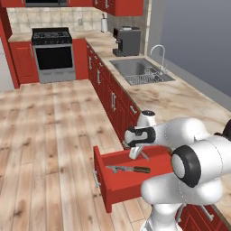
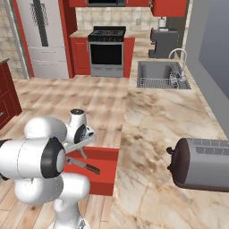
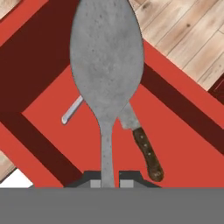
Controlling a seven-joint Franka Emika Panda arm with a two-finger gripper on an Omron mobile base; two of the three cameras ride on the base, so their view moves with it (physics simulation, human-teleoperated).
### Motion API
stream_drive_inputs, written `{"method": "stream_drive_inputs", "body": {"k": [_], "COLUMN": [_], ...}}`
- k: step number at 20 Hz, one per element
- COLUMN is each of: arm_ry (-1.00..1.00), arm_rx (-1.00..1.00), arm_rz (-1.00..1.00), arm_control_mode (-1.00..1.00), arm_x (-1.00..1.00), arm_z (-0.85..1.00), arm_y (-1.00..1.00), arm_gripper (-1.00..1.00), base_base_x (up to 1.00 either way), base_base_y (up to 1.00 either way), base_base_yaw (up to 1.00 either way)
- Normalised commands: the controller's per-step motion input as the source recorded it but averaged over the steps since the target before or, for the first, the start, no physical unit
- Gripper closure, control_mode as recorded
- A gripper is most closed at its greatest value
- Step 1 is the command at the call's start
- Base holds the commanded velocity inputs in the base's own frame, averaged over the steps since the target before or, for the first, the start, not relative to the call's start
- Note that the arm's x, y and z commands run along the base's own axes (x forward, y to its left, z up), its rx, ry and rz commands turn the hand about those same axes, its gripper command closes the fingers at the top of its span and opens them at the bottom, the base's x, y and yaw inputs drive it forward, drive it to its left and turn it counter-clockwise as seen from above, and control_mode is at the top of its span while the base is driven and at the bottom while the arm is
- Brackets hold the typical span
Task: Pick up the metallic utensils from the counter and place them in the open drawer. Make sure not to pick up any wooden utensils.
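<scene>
The gripper [image 3: 105, 183] holds the grey spoon [image 3: 106, 74] by its handle above the open red drawer [image 1: 122, 178], where the knife [image 1: 128, 169] lies inside

No legible txt, labels, brands or nos. anywhere in any view.

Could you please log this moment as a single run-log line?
gripper: shut on metal spoon | position: above open drawer | knife: lying in drawer | spoon: not yet released
</scene>
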Motion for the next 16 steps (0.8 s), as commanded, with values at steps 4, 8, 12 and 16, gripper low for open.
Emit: {"method": "stream_drive_inputs", "body": {"k": [4, 8, 12, 16], "arm_ry": [0.00, -0.01, -0.01, 0.00], "arm_rx": [-0.03, 0.00, 0.00, 0.00], "arm_rz": [0.00, 0.00, 0.00, 0.00], "arm_control_mode": [-1.00, -1.00, -1.00, -1.00], "arm_x": [-0.02, 0.00, -0.02, 0.00], "arm_z": [-0.36, -0.55, -0.83, -0.68], "arm_y": [0.00, 0.00, 0.00, 0.00], "arm_gripper": [1.00, 1.00, 1.00, 1.00], "base_base_x": [0.00, 0.00, 0.00, 0.00], "base_base_y": [0.00, 0.00, 0.00, 0.00], "base_base_yaw": [0.00, 0.00, 0.00, 0.00]}}
